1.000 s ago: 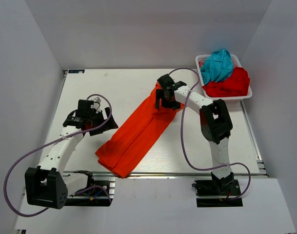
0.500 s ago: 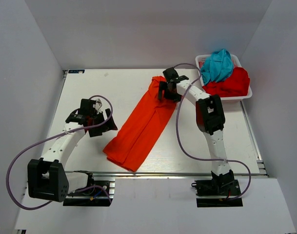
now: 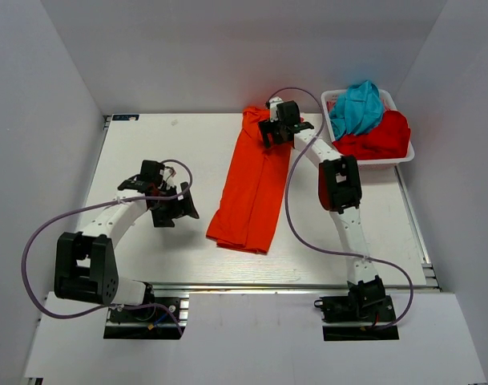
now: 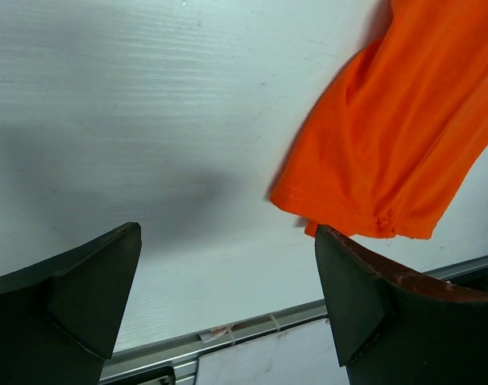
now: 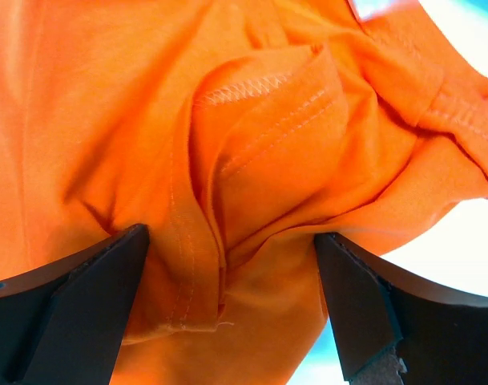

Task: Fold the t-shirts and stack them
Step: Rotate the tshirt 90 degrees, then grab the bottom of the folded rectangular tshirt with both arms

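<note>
The orange-red t-shirt lies as a long folded strip running from the table's far edge toward the near side. My right gripper is at its far end, jaws wide apart around bunched orange fabric, right gripper open. My left gripper is open and empty, low over bare table just left of the shirt's near hem, left gripper apart from it. The teal-blue t-shirt and the deeper red t-shirt lie crumpled in the basket.
The white plastic basket stands at the far right corner, close to my right arm. White walls enclose the table on three sides. The table's metal front rail shows just below my left gripper.
The right gripper has moved to the far edge, dragging the orange-red shirt's top end with it; the strip has swung from diagonal to nearly straight. The left gripper has barely moved sideways.
</note>
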Robot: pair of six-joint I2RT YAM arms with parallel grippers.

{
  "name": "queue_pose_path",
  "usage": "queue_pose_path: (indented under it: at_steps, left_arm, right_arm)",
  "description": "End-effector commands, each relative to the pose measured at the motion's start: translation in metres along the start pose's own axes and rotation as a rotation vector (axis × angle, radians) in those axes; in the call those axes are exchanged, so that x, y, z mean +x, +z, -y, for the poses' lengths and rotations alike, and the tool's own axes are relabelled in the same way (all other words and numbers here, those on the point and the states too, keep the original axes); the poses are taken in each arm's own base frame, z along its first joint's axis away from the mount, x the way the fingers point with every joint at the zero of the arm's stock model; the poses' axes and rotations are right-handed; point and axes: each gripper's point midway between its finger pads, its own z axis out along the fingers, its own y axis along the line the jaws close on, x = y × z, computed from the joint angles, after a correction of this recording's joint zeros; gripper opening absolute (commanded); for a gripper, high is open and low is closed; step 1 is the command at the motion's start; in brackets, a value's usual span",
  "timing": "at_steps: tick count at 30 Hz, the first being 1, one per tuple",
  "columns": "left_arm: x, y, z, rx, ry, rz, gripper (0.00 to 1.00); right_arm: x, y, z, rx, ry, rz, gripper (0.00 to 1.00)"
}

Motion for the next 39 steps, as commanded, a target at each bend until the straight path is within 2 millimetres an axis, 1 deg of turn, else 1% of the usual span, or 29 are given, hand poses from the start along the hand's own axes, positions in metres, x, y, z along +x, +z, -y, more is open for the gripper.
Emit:
queue_pose_path:
  at_steps: [1, 3, 4, 5, 7, 8, 9, 10, 11, 12, 13, 14, 15, 16, 17, 18, 19, 20, 21, 23, 24, 26, 27, 28, 29, 31, 32, 33, 39]
  left_arm:
    - [-0.020, -0.009, 0.020, 0.074, 0.044, 0.063, 0.99]
    - [-0.026, -0.011, 0.023, 0.082, 0.051, 0.083, 0.99]
    - [-0.027, -0.010, 0.026, 0.088, 0.072, 0.088, 0.99]
    - [-0.026, -0.008, 0.025, 0.085, 0.069, 0.080, 0.99]
    - [-0.031, -0.008, 0.027, 0.093, 0.086, 0.102, 0.99]
    - [-0.026, -0.003, 0.024, 0.094, 0.091, 0.080, 0.99]
    - [-0.026, -0.003, 0.024, 0.094, 0.091, 0.080, 0.99]
    - [-0.023, -0.003, 0.029, 0.110, 0.101, 0.070, 0.99]
    - [-0.017, 0.001, 0.031, 0.113, 0.104, 0.058, 0.99]
    - [-0.018, 0.005, 0.034, 0.125, 0.108, 0.073, 0.99]
    - [-0.010, 0.006, 0.034, 0.134, 0.108, 0.082, 0.99]
    - [-0.006, 0.010, 0.038, 0.152, 0.127, 0.080, 0.99]
    - [-0.009, 0.011, 0.044, 0.166, 0.135, 0.097, 0.99]
    - [-0.003, 0.016, 0.045, 0.174, 0.141, 0.076, 0.99]
    - [0.002, 0.020, 0.051, 0.182, 0.163, 0.062, 0.99]
    - [0.004, 0.024, 0.054, 0.187, 0.176, 0.054, 0.99]
    - [0.007, 0.027, 0.056, 0.189, 0.185, 0.045, 0.99]
    - [0.010, 0.034, 0.058, 0.179, 0.200, 0.034, 0.99]
    - [0.013, 0.037, 0.059, 0.177, 0.205, 0.021, 0.99]
    - [0.017, 0.041, 0.062, 0.187, 0.233, 0.020, 0.99]
    - [0.021, 0.045, 0.066, 0.191, 0.249, 0.007, 0.99]
    - [0.025, 0.050, 0.065, 0.191, 0.255, -0.003, 0.99]
    - [0.030, 0.052, 0.066, 0.186, 0.267, -0.004, 0.99]
    - [0.032, 0.055, 0.065, 0.169, 0.276, -0.008, 0.97]
    - [0.035, 0.057, 0.060, 0.150, 0.270, -0.023, 0.97]
    - [0.044, 0.060, 0.058, 0.127, 0.286, -0.040, 0.92]
    - [0.048, 0.061, 0.054, 0.121, 0.284, -0.050, 0.91]
    - [0.056, 0.063, 0.052, 0.116, 0.290, -0.068, 0.90]
    - [0.076, 0.067, 0.047, 0.109, 0.264, -0.103, 0.77]
  right_arm:
    - [-0.051, 0.003, -0.010, -0.058, -0.096, 0.187, 0.90]
    - [-0.080, -0.019, -0.006, -0.036, -0.084, 0.250, 0.90]
    - [-0.086, -0.026, -0.007, -0.033, -0.084, 0.261, 0.90]
    - [-0.111, -0.054, -0.004, -0.014, -0.083, 0.317, 0.90]
    - [-0.105, -0.066, -0.006, -0.022, -0.052, 0.298, 0.90]
    - [-0.108, -0.076, -0.010, -0.028, -0.038, 0.301, 0.90]
    - [-0.129, -0.112, -0.008, -0.028, -0.016, 0.340, 0.90]
    - [-0.118, -0.118, -0.005, 0.000, 0.086, 0.292, 0.90]
    - [-0.128, -0.144, -0.005, -0.004, 0.146, 0.307, 0.90]
    - [-0.115, -0.164, -0.015, -0.042, 0.247, 0.255, 0.90]
    - [-0.103, -0.181, -0.020, -0.054, 0.274, 0.232, 0.90]
    - [-0.096, -0.191, -0.040, -0.154, 0.284, 0.212, 0.90]
    - [-0.047, -0.193, -0.055, -0.183, 0.345, 0.113, 0.90]
    - [-0.050, -0.217, -0.059, -0.209, 0.359, 0.142, 0.90]
    - [-0.036, -0.225, -0.080, -0.302, 0.371, 0.108, 0.90]
    - [0.000, -0.239, -0.090, -0.324, 0.412, 0.050, 0.90]
    - [0.015, -0.242, -0.096, -0.339, 0.422, 0.017, 0.90]
    - [0.060, -0.248, -0.114, -0.379, 0.442, -0.100, 0.90]
    - [0.069, -0.257, -0.120, -0.402, 0.451, -0.118, 0.90]
    - [0.098, -0.269, -0.137, -0.456, 0.458, -0.207, 0.90]
    - [0.127, -0.273, -0.144, -0.463, 0.475, -0.279, 0.90]
    - [0.151, -0.285, -0.157, -0.497, 0.479, -0.366, 0.90]
    - [0.172, -0.294, -0.172, -0.547, 0.481, -0.432, 0.90]
    - [0.177, -0.298, -0.178, -0.571, 0.482, -0.453, 0.90]
    - [0.191, -0.300, -0.182, -0.577, 0.500, -0.494, 0.90]
    - [0.198, -0.303, -0.193, -0.606, 0.497, -0.512, 0.90]
    - [0.207, -0.303, -0.195, -0.598, 0.511, -0.538, 0.90]
    - [0.208, -0.304, -0.199, -0.611, 0.512, -0.534, 0.90]
    - [0.226, -0.297, -0.217, -0.663, 0.573, -0.576, 0.90]
